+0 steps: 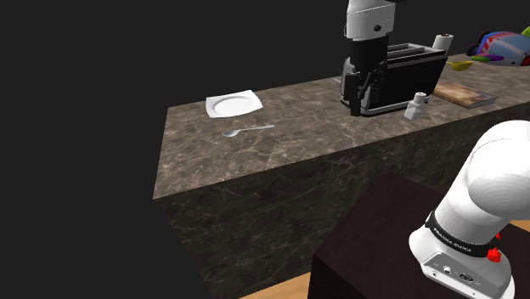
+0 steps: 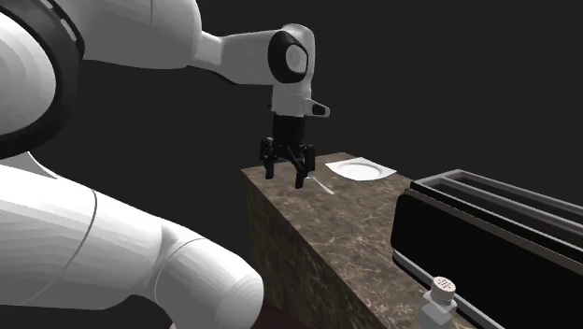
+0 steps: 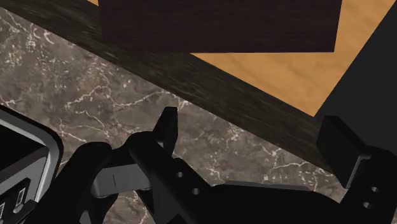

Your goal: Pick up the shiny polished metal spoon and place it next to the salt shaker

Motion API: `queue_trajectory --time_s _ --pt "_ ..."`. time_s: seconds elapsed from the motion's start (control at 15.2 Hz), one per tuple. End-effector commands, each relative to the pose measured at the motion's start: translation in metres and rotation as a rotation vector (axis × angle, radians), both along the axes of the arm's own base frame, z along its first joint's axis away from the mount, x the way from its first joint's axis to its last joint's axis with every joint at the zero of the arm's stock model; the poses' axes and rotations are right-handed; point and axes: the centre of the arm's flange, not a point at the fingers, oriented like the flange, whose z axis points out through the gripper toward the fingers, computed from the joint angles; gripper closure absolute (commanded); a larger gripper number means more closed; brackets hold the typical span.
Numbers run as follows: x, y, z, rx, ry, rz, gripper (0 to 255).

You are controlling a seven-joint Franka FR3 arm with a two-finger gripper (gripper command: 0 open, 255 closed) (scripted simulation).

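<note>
spoon (image 1: 250, 130) well apart from tool (image 2: 285, 178)

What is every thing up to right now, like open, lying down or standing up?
Gripper: open, holding nothing, above the counter.
Spoon: lying flat on the counter, not held.
Plate: flat, nothing on it.
Toaster: standing upright.
Salt shaker: standing upright beside the toaster.

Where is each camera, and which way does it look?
Shoulder view: beside the stand, looking down over the counter; shows arm and hand.
Second exterior view: behind the arm, looking along the counter toward the plate; shows arm and hand.
Wrist view: on the hand, looking down past the counter's edge to the floor; shows both fingers.
Shared: first two both show plate, toaster, shaker.
</note>
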Motion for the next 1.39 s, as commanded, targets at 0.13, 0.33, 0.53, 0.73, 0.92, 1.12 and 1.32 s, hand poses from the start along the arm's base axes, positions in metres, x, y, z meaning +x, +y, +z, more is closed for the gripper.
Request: queue_trajectory --time_s 0.13,0.33,0.53,0.73,0.92,1.12,1.32 --pt "0.025 -0.001 -0.007 -0.008 0.000 0.062 0" --pt "0.063 0.001 -0.017 -0.021 0.000 0.156 0" --pt "0.100 0.006 -0.028 -0.034 0.001 0.249 0" --pt "0.137 0.014 -0.038 -0.047 0.001 0.343 0" --pt "0.173 0.026 -0.049 -0.059 0.001 0.436 0" --pt "0.207 0.041 -0.060 -0.072 0.001 0.529 0" --pt "0.240 0.058 -0.071 -0.085 0.002 0.623 0"
